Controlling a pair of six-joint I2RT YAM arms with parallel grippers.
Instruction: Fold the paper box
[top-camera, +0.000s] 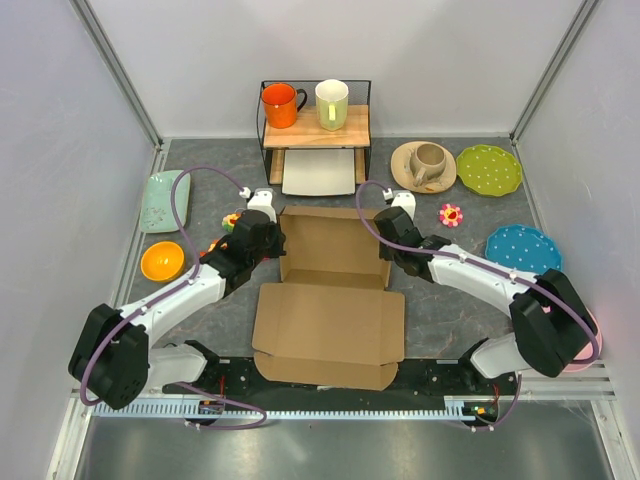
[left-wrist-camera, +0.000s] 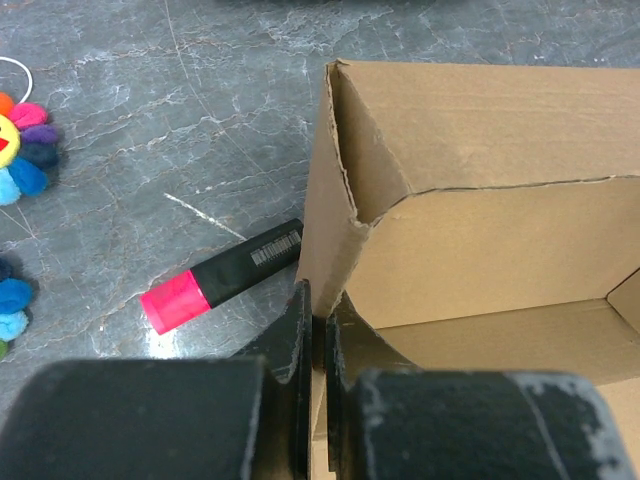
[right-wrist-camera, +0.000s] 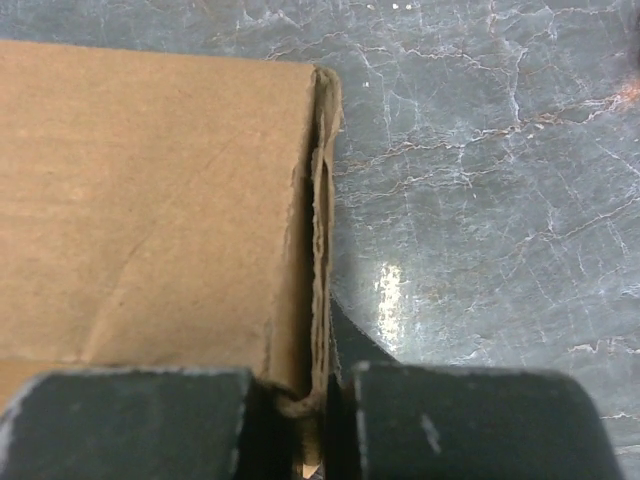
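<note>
The brown cardboard paper box (top-camera: 333, 262) sits mid-table with its walls raised at the far half and its lid flap (top-camera: 330, 335) lying flat toward the arms. My left gripper (top-camera: 272, 238) is shut on the box's left wall (left-wrist-camera: 335, 190); in the left wrist view the wall edge runs between the two fingers (left-wrist-camera: 296, 330). My right gripper (top-camera: 392, 243) is shut on the box's right wall (right-wrist-camera: 312, 200), whose doubled cardboard edge sits between its jaws in the right wrist view.
A black and pink marker (left-wrist-camera: 220, 275) lies left of the box beside colourful flower toys (left-wrist-camera: 20, 150). A wire shelf (top-camera: 315, 125) with orange and pale mugs stands behind, a white tray (top-camera: 320, 172) under it. Plates and a cup (top-camera: 430, 160) lie right; an orange bowl (top-camera: 162, 260) left.
</note>
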